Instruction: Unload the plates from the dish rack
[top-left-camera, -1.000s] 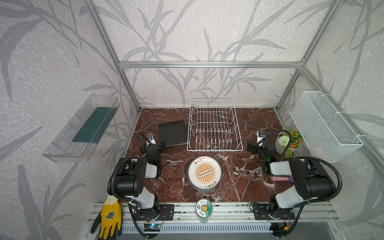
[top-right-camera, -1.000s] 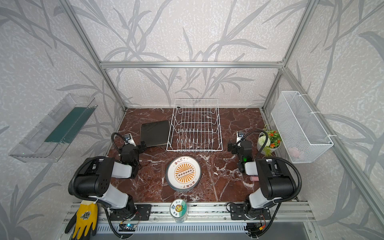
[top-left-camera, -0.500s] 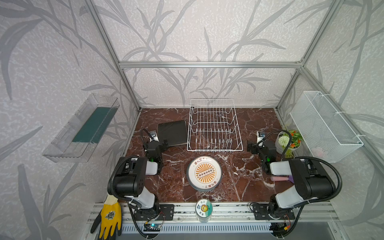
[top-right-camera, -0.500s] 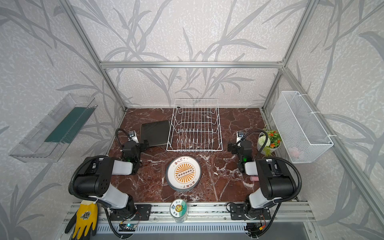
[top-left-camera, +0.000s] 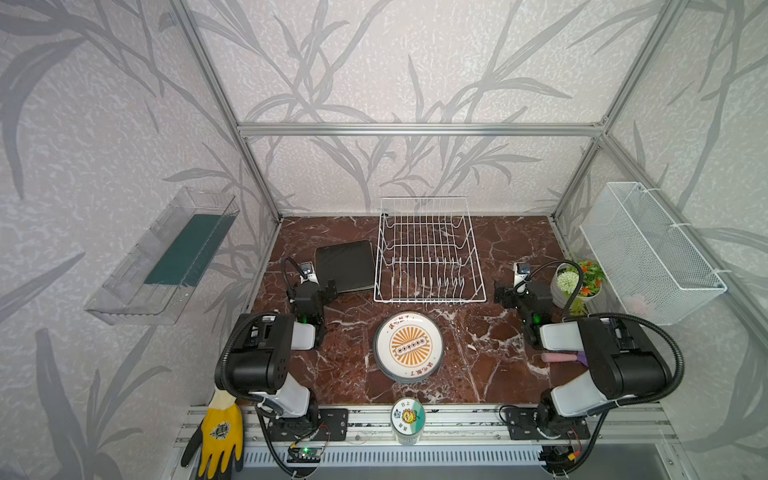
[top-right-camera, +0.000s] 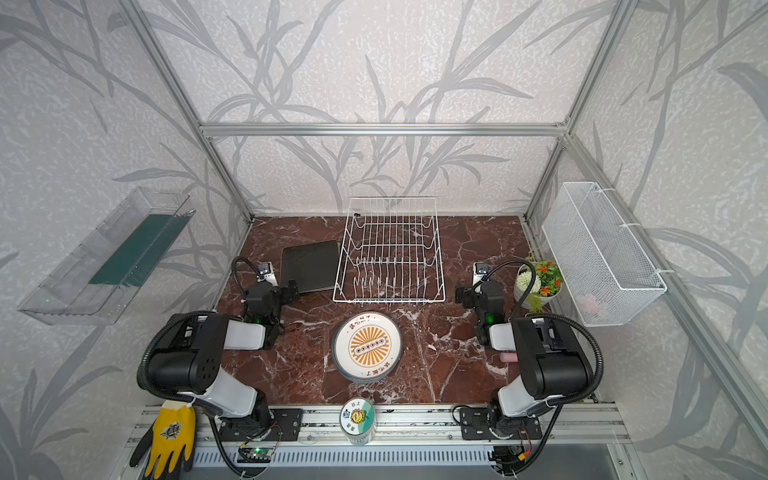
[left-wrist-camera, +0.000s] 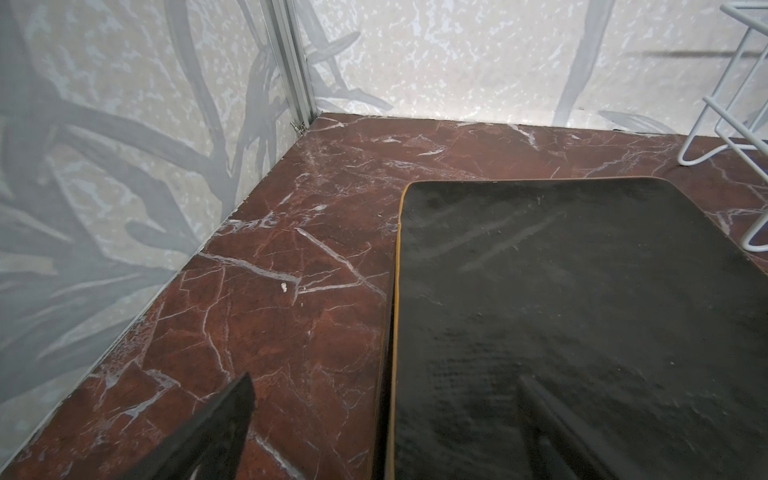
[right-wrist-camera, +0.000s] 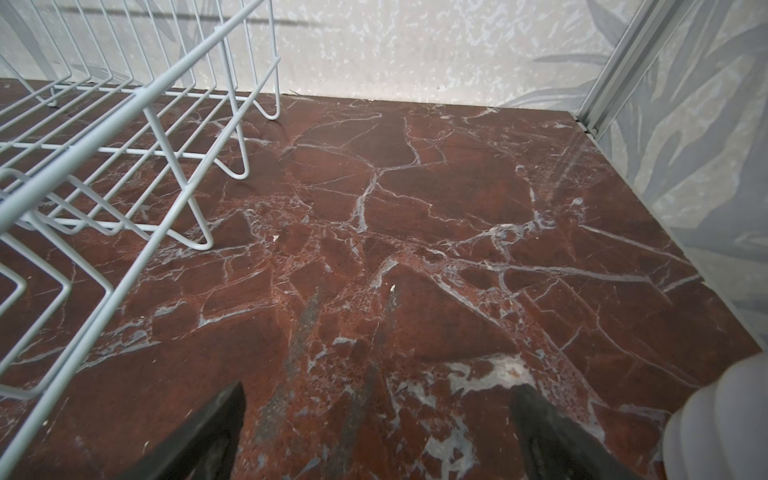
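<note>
Dish rack: the dish rack (top-left-camera: 428, 249) (top-right-camera: 390, 249) is set at the back middle of the table (top-left-camera: 490, 365), with its rear side close to the back wall.
Square plates: a low stack of black-backed square plates (top-left-camera: 344, 266) (left-wrist-camera: 582, 311) is laid flat on the table, backs up, just beside the rack's left side and outside it. A thin orange line is seen along the edge.
Round plates: a stack of round plates (top-left-camera: 409, 347) (top-right-camera: 368, 347) is laid in front of the rack, sunburst face up. A narrow strip of table is left between it and the rack's front wire.
Left gripper: the left gripper (top-left-camera: 314, 289) (left-wrist-camera: 386, 432) is spread wide and nothing is held. One finger is seen over the near corner of the square plates, the other over bare table, so the plate's edge runs between them. Whether the plate is touched cannot be told.
Right gripper: the right gripper (top-left-camera: 517, 291) (right-wrist-camera: 382, 432) is also spread wide and nothing is held. It is kept low over bare table, between the rack's right side and the flower pot (top-left-camera: 575, 282).
Open room, right: a broad bare area is seen from the rack's right feet to the right wall.
Open room, left: only a strip of table is left between the square plates and the left wall.
</note>
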